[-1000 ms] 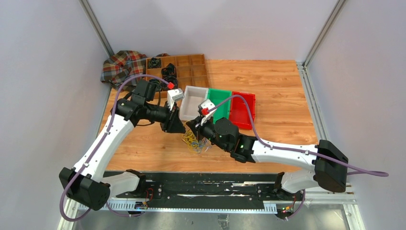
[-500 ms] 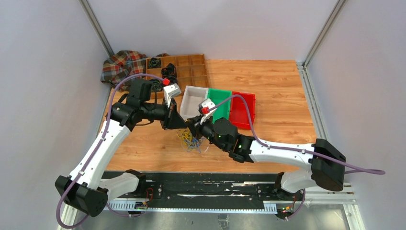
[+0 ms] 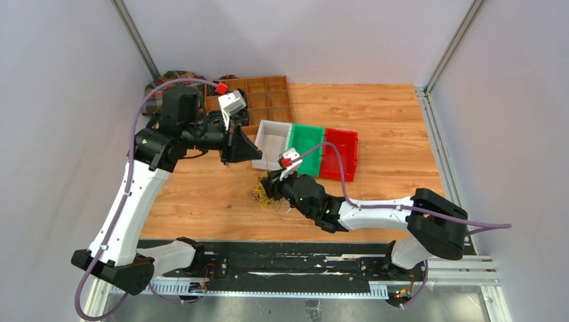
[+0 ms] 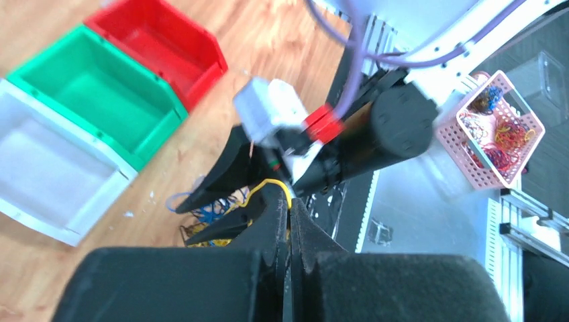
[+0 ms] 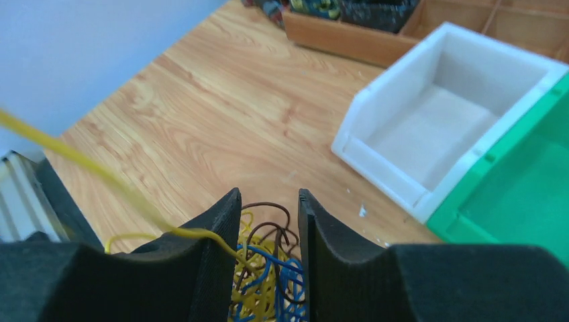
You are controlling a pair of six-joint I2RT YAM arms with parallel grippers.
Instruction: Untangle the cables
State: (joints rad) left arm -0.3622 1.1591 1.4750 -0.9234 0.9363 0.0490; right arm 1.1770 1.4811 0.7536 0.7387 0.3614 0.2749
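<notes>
From above, I see the cables [image 3: 263, 194] bunched on the table [image 3: 389, 127] just in front of the white bin [image 3: 274, 142], my right claw [image 3: 270, 185] over them; left wrist: my left claw [image 4: 290, 201] is pinched tight on a yellow cable [image 4: 268, 182]; right wrist: the right claw's fingers stand partly apart, gripping nothing, just above the tangle.

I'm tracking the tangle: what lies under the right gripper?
Under the right gripper lie the cables: a tangle of yellow, blue and brown strands on the table. The gripper's fingers cover the tangle's sides and near part.
</notes>
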